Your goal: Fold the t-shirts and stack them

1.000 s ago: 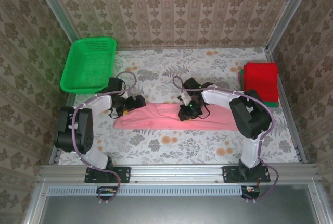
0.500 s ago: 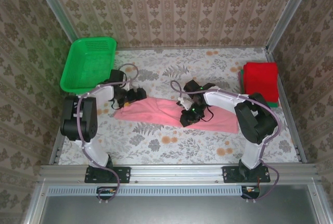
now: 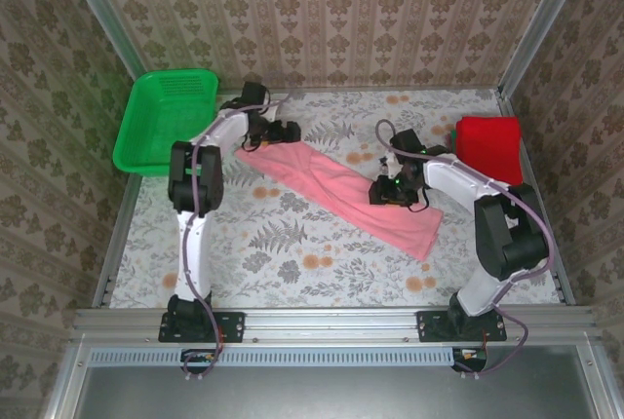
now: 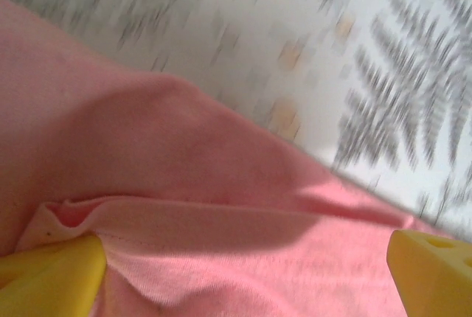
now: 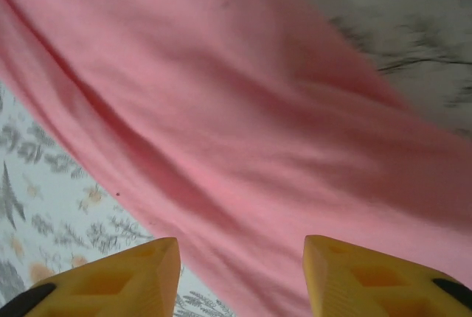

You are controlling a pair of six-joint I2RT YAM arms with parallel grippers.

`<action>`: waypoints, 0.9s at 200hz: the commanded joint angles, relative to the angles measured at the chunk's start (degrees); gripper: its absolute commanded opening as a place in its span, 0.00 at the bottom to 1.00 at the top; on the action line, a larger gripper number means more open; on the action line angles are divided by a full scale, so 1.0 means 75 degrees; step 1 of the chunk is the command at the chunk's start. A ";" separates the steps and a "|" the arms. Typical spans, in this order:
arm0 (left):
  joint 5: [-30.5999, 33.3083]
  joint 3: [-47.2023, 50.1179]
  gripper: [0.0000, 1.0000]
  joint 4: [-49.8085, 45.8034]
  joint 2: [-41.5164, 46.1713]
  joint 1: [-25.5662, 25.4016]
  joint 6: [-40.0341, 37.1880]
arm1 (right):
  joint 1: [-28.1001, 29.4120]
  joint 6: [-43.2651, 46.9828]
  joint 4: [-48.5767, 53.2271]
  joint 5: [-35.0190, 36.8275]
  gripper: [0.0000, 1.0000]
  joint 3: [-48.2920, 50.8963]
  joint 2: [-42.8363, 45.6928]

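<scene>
The pink t-shirt (image 3: 341,195) lay stretched from ten to four o'clock (probably flattened for folding); left gripper (image 3: 290,133) spread wide, right gripper (image 3: 382,193) parted, neither pinching it.

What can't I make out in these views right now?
- Right end effector: whether its fingertips touch the pink shirt; depth unreadable in the right wrist view, too small in the top view.
- Left end effector: fingers mostly cut off by the bottom edge, left wrist view; tablecloth motion-blurred.
- Under the red shirt: covered by it, top view.
- Pink shirt sleeves, collar: folded in, top view.
</scene>
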State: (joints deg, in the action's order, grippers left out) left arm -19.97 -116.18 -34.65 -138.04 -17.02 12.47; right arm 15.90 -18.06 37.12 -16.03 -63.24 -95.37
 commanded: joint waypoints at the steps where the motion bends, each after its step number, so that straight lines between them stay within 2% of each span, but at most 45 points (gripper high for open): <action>1: -0.0015 -0.1469 1.00 -0.1000 -0.1121 -0.0306 0.0518 | 0.0054 -0.0235 -0.0221 0.0387 0.55 0.0030 0.0398; 24: -0.0145 -0.2745 1.00 -0.1219 -0.1440 -0.0450 0.0798 | 0.0083 -0.0068 -0.0636 0.0368 0.64 -0.0005 0.0479; 56: 0.0181 -0.1772 1.00 -0.0420 0.0026 -0.0432 0.0917 | 0.0101 -0.0035 -0.1430 0.0405 0.67 -0.0225 0.0272; 76: 0.0561 -0.0359 1.00 0.0209 0.1456 -0.0448 0.0766 | 0.0184 0.0043 -0.1721 0.0246 0.68 -0.0736 -0.0262; 115: 0.1251 0.3804 1.00 0.1729 0.4642 -0.0738 0.0504 | 0.0688 0.0184 -0.1922 -0.0006 0.69 -0.2423 -0.1913; 137: 0.1660 0.5976 1.00 0.2281 0.6209 -0.1152 0.0410 | 0.1065 0.0112 -0.1900 -0.0291 0.66 -0.3548 -0.2842; 151: 0.1978 0.7184 1.00 0.2800 0.7107 -0.1764 0.0553 | 0.1279 -0.0034 -0.1776 -0.0445 0.63 -0.4285 -0.3450; 180: 0.2643 0.8985 1.00 0.4248 0.8213 -0.2665 0.0763 | 0.1546 -0.0675 -0.1820 -0.0800 0.59 -0.5406 -0.4564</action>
State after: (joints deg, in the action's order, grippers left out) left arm -5.98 -57.21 -13.04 -79.99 -33.45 17.08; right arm 26.24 -19.03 23.49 -18.55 -98.19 -124.40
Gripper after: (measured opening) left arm 0.997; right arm 0.599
